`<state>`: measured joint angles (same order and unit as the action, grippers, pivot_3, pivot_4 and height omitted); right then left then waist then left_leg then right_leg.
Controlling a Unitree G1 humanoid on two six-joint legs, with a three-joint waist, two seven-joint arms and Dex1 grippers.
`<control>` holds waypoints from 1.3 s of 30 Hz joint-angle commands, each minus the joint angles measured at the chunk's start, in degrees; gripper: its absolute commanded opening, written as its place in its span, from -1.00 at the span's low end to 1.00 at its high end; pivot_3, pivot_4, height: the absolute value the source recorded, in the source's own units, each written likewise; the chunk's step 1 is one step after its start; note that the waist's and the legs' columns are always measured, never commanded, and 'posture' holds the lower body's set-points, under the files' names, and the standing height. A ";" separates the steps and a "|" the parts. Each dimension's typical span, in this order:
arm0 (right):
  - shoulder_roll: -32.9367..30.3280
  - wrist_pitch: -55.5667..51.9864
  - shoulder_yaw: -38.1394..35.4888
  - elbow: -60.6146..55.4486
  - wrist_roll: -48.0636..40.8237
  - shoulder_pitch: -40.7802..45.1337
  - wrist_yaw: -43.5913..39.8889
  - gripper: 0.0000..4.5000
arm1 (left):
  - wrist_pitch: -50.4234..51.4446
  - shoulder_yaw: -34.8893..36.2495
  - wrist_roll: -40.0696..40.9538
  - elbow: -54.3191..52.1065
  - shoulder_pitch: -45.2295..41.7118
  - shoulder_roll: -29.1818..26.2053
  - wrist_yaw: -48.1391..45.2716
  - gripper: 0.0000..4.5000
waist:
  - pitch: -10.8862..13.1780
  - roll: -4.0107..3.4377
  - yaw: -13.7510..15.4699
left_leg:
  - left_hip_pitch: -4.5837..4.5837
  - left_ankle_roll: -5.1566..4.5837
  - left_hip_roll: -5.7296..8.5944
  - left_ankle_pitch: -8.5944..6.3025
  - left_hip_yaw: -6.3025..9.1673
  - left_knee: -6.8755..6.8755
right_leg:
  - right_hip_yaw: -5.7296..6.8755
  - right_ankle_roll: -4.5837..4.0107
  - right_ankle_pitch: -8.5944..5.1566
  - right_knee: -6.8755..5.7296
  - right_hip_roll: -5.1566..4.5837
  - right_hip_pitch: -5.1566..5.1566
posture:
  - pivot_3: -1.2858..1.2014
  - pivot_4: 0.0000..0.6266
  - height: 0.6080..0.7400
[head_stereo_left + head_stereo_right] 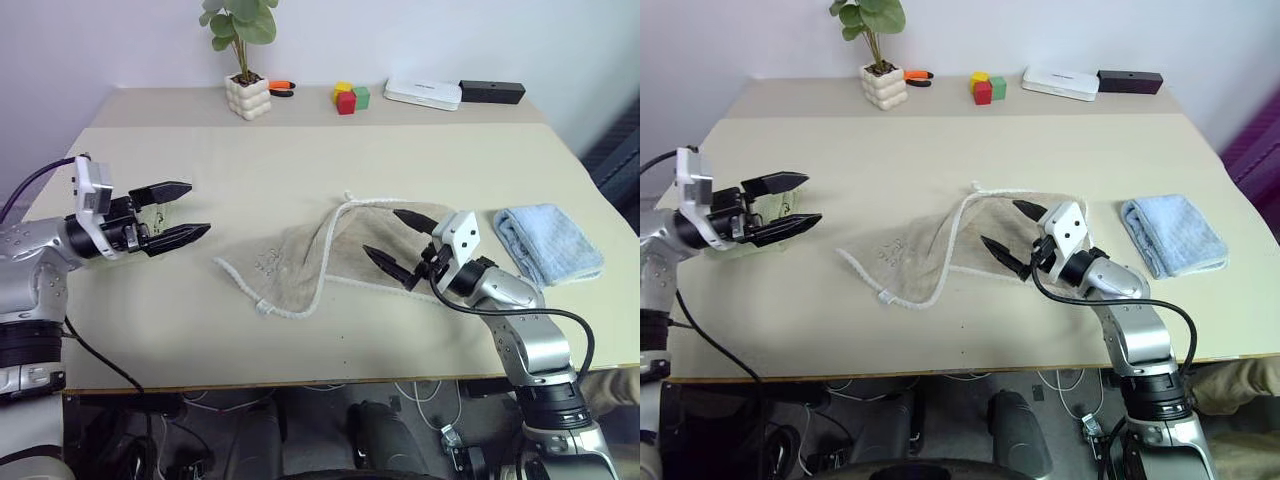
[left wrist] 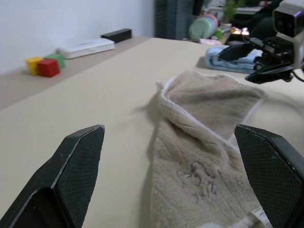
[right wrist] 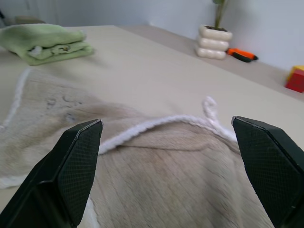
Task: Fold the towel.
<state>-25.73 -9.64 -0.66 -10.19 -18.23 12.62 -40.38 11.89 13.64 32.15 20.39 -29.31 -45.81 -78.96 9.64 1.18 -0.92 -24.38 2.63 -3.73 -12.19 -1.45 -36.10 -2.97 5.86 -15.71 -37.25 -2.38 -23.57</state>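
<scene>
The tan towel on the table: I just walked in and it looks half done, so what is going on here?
The robot is folding the beige towel, which lies crumpled in a rough, partly folded heap on the table. Neither gripper holds it now: the right gripper hovers open over its right end, and the left gripper hangs open off to its left. A folded light blue towel lies beside it.
</scene>
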 commanded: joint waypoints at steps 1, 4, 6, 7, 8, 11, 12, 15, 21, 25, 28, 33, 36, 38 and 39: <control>0.40 0.75 -0.53 -3.45 0.03 0.01 1.12 0.97 | -1.54 0.31 -0.73 1.39 -1.50 -0.48 -1.17 1.00 | 0.00 0.00 0.02 | 0.00 0.00 0.00 0.00 0.00 0.01 | 0.00 0.00 0.00 0.00 0.00 -0.01 | 0.03 -0.52 1.00; -0.01 -0.19 -0.85 -5.39 -0.56 -1.04 1.75 0.97 | -1.48 -0.58 -1.25 1.60 -1.98 0.16 -1.69 1.00 | 0.00 0.00 0.13 | 0.00 0.00 0.00 0.00 0.00 0.01 | 0.00 0.01 0.00 0.00 0.00 -0.01 | 0.03 -0.52 1.00; -0.58 -0.82 -1.09 -6.03 -0.83 -1.61 1.69 0.97 | -0.64 -1.42 -0.89 0.33 -2.42 0.87 -1.65 1.00 | 0.00 0.00 0.36 | -0.01 0.00 0.00 0.00 0.00 -0.01 | 0.00 0.01 0.00 0.00 -0.01 0.01 | 0.03 -0.52 1.00; -0.78 -1.04 -1.24 -6.15 -0.95 -1.74 1.59 0.97 | -0.28 -1.71 -0.70 -0.22 -2.54 1.19 -1.66 1.00 | 0.00 0.01 0.41 | -0.01 0.00 0.00 0.00 0.01 -0.03 | 0.00 0.00 -0.01 0.01 -0.02 0.03 | 0.03 -0.52 1.00; -0.98 -1.18 -1.29 -6.17 -0.86 -1.76 1.51 0.97 | -0.13 -1.96 -0.57 -0.64 -2.55 1.47 -1.92 1.00 | 0.00 0.01 0.40 | -0.01 0.00 0.00 0.00 0.01 -0.06 | 0.00 -0.01 -0.01 0.01 -0.02 0.04 | 0.03 -0.52 1.00; -2.12 -1.47 -2.06 -5.85 -0.71 -0.71 1.18 0.97 | 1.35 -3.99 -0.28 -2.94 -1.97 1.83 -4.25 1.00 | 0.00 0.01 0.33 | -0.01 0.00 0.01 0.00 0.00 -0.06 | 0.00 -0.05 -0.04 0.01 -0.03 0.04 | 0.03 -0.52 1.00; -2.51 -1.51 -2.38 -5.73 -0.73 -0.24 1.12 0.97 | 1.82 -4.73 -0.21 -3.98 -1.53 1.78 -5.24 1.00 | 0.00 0.00 0.33 | -0.01 0.00 0.01 0.00 0.01 -0.05 | 0.00 -0.05 -0.03 0.00 -0.03 0.04 | 0.03 -0.52 1.00; -3.68 -0.73 -3.20 -4.29 -0.50 0.84 0.92 0.97 | 3.33 -7.39 -0.26 -7.25 -0.14 2.50 -7.33 1.00 | 0.00 0.01 0.21 | -0.01 0.00 0.01 0.00 0.01 -0.04 | 0.00 -0.03 -0.02 0.01 -0.02 0.04 | 0.03 -0.52 1.00; -3.65 -1.18 -3.33 -5.12 -0.10 1.60 1.71 0.97 | 0.06 -10.15 -2.41 -5.82 -2.13 5.27 -8.78 1.00 | 0.00 0.01 0.28 | -0.01 0.00 0.01 0.00 0.01 -0.06 | -0.01 -0.01 -0.01 0.01 -0.01 0.04 | 0.03 -0.52 1.00; -4.57 -0.33 -4.12 -3.62 -0.44 1.89 0.46 0.97 | -2.84 -11.60 -4.43 -5.75 -1.89 4.88 -10.95 1.00 | 0.00 0.00 0.22 | 0.00 0.00 0.01 0.00 0.02 -0.02 | -0.01 -0.01 -0.01 0.01 0.00 0.03 | 0.03 -0.52 1.00; -4.72 0.32 -3.99 -2.61 -0.07 1.77 0.30 0.97 | -3.90 -11.98 -4.94 -5.97 -0.97 4.85 -11.86 1.00 | 0.00 0.00 0.22 | 0.00 -0.01 0.01 0.00 0.02 -0.03 | -0.01 0.00 -0.02 0.01 0.00 0.03 | 0.03 -0.52 1.00; -4.75 0.17 -3.85 -3.17 -0.17 1.51 0.63 0.97 | -9.12 -17.73 -7.70 -7.13 1.36 2.99 -13.54 1.00 | 0.00 0.00 0.24 | -0.01 0.00 0.01 0.00 0.03 -0.04 | -0.01 -0.01 -0.02 0.01 0.00 0.03 | 0.03 -0.52 1.00; -4.81 -0.05 -3.86 -3.27 -0.22 1.72 0.71 0.97 | -12.09 -22.08 -9.46 -7.53 2.00 3.85 -13.54 1.00 | 0.00 0.00 0.36 | 0.00 0.00 0.01 0.00 0.02 -0.03 | -0.02 -0.13 -0.09 0.01 -0.01 0.03 | 0.03 -0.52 1.00; -4.80 -0.19 -3.80 -3.56 -0.04 1.74 1.03 0.97 | -15.27 -23.85 -12.52 -6.50 1.34 6.01 -13.15 1.00 | 0.00 0.00 0.57 | -0.01 -0.01 0.01 0.00 0.03 -0.05 | -0.01 -0.15 -0.09 0.01 -0.02 0.04 | 0.03 -0.52 1.00; -4.82 -0.25 -3.80 -3.77 0.10 1.68 1.23 0.97 | -17.61 -24.43 -13.90 -6.04 1.17 6.94 -12.67 1.00 | 0.00 0.00 0.61 | -0.01 0.00 0.02 0.00 0.02 -0.07 | -0.02 -0.16 -0.10 0.01 -0.03 0.05 | 0.03 -0.52 1.00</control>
<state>-30.25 -10.55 -3.27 -11.95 -18.22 13.63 -39.64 -2.19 -10.00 20.34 14.82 -27.28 -39.48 -92.14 9.64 1.18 -0.31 -24.40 2.62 -3.70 -12.19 -1.43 -36.19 -2.99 5.69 -15.82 -37.22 -2.41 -23.52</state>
